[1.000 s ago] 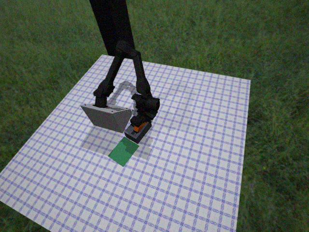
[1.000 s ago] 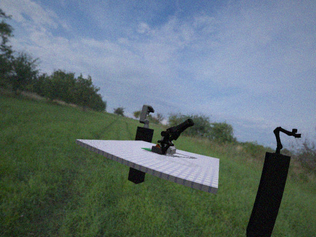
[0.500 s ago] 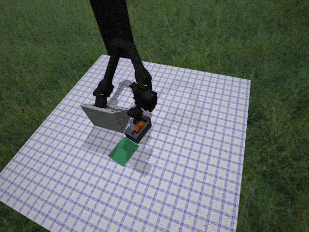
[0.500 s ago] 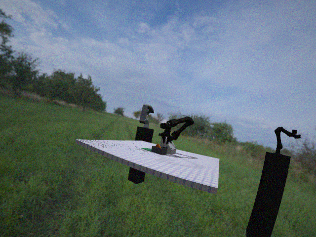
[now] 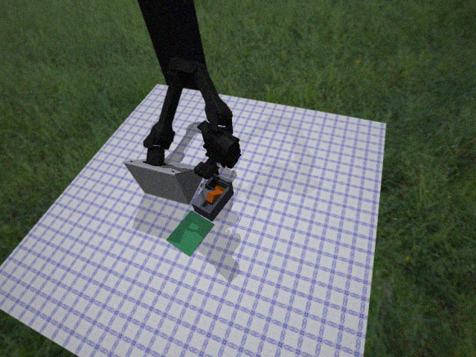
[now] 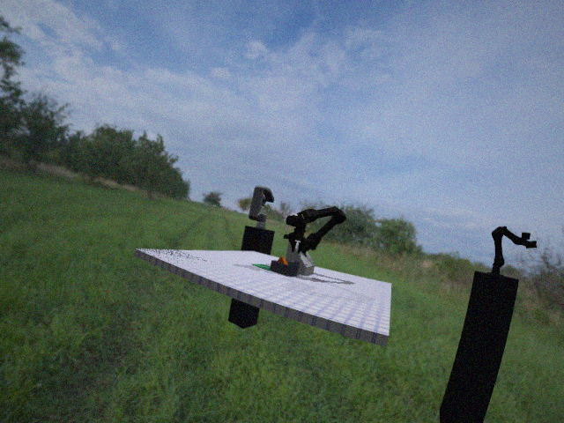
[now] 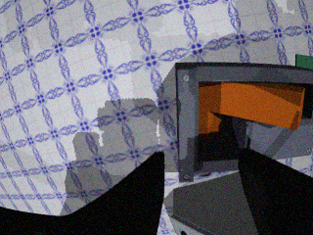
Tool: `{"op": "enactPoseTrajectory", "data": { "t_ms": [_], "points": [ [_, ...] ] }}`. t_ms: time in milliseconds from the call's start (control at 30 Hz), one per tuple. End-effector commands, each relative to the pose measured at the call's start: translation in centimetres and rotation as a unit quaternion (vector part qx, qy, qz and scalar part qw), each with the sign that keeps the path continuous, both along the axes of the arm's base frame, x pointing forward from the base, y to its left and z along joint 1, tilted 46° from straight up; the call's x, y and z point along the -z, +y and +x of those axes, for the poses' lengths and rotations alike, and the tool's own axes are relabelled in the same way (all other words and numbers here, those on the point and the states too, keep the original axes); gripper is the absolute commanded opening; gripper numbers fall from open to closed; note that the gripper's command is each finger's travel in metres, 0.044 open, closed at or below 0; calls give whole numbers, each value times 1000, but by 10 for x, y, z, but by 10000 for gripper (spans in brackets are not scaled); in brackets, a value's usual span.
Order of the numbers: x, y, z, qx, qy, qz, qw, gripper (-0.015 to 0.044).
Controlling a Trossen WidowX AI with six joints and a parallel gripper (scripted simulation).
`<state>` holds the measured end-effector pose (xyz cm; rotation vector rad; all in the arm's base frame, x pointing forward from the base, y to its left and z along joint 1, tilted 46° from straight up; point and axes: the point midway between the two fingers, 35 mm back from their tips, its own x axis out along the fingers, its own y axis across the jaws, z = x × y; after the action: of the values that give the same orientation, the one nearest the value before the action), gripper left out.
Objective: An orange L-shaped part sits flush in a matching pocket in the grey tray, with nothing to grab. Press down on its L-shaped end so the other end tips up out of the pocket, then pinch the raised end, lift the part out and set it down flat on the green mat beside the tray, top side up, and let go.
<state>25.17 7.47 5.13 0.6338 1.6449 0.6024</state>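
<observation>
The orange L-shaped part (image 5: 215, 193) (image 6: 283, 261) (image 7: 259, 103) is tilted in the grey tray (image 5: 221, 206) (image 6: 285, 270) (image 7: 187, 110). Its end toward the mat stands up above the rim; its other end sits low in the pocket, in shadow. The green mat (image 5: 184, 239) (image 6: 260, 266) (image 7: 304, 61) lies flat beside the tray, with nothing on it. My gripper (image 7: 202, 159) is partly open and empty. It hangs above the tray's end away from the mat, clear of the part. Its fingertips are hard to make out in the top and exterior views.
The arm's grey base block (image 5: 165, 186) (image 7: 215, 201) stands close beside the tray. The checked table top (image 5: 300, 230) (image 6: 318, 302) lies around them. Other arms on black pedestals (image 6: 478, 337) (image 6: 257, 239) stand beyond the table.
</observation>
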Motion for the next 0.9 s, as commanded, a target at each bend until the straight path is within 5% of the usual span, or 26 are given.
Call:
{"op": "enactPoseTrajectory", "data": {
  "t_ms": [0, 400, 467, 533, 867],
  "points": [
    [0, 0, 0, 2, 2, 0, 1000, 180],
    [0, 0, 0, 2, 2, 0, 1000, 180],
    [2, -1, 0, -12, -12, 2, 1000, 233],
    [5, -5, 1, -44, -43, 8, 998, 280],
    [32, -35, 4, -322, -311, 61, 892, 280]
  ]
}}
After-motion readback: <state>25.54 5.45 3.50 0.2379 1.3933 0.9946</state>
